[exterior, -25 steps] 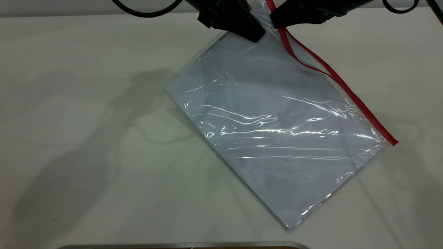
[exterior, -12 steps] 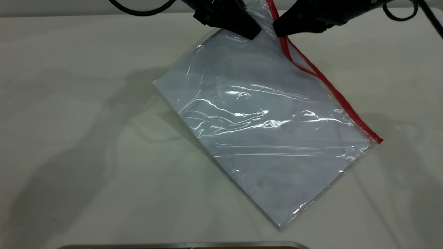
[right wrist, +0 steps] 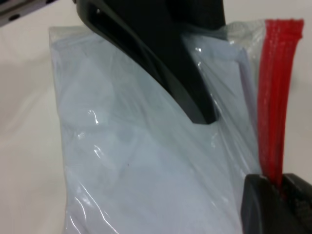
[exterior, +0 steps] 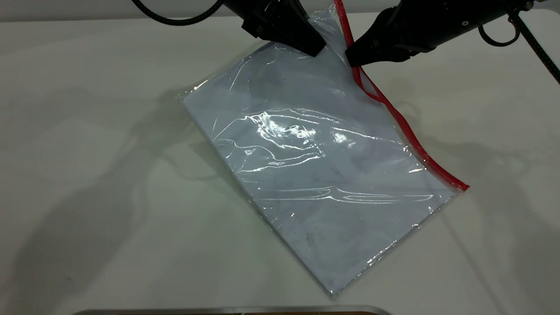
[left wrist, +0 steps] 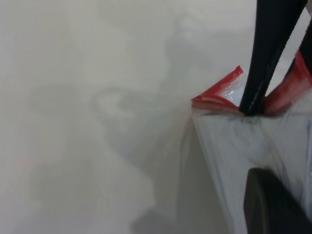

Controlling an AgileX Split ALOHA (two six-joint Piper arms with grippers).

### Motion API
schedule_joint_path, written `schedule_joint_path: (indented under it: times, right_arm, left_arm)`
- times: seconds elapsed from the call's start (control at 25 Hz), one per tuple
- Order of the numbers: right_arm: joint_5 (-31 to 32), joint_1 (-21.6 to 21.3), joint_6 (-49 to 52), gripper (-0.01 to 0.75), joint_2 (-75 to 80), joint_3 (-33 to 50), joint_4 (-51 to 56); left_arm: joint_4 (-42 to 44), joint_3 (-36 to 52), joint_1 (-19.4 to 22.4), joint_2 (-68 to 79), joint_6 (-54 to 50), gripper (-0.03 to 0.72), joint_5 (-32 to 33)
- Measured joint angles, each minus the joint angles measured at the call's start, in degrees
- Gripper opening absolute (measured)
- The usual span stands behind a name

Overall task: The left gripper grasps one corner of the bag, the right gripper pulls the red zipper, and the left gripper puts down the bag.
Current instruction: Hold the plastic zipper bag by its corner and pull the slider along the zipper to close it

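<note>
The bag (exterior: 315, 166), clear plastic over pale sheets, lies slanted on the table with its far end lifted. My left gripper (exterior: 316, 46) is shut on the corner of the bag (exterior: 327, 19), beside the top of the red zipper (exterior: 407, 131). My right gripper (exterior: 352, 57) is shut on that red strip just below the corner. In the right wrist view the red zipper (right wrist: 275, 97) runs into my right gripper (right wrist: 279, 187), with the left gripper's finger (right wrist: 185, 73) pressed on the bag (right wrist: 136, 165). The zipper has no slider tab. Below the right gripper the strip gapes slightly.
A metal edge (exterior: 227, 310) runs along the near side of the table. Black cables (exterior: 175, 17) hang behind both arms at the far edge. The white table (exterior: 87, 175) spreads to the left and right of the bag.
The right gripper has slid down along the red zipper. The bag has swung left and settled flatter, and its red end has drawn inward. The left gripper keeps its hold.
</note>
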Motion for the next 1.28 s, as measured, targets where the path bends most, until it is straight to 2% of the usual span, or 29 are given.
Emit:
schedule_joint_path:
  times: [0.96, 1.28]
  right_arm:
    - [-1.9, 0.0, 0.0, 0.070, 2.9, 0.0, -0.1]
    - [-5.7, 0.0, 0.0, 0.076, 3.8, 0.0, -1.5]
  left_arm:
    - [0.1, 0.0, 0.2, 0.2, 0.0, 0.053, -0.6]
    - [-1.7, 0.0, 1.7, 0.2, 0.0, 0.053, 0.4]
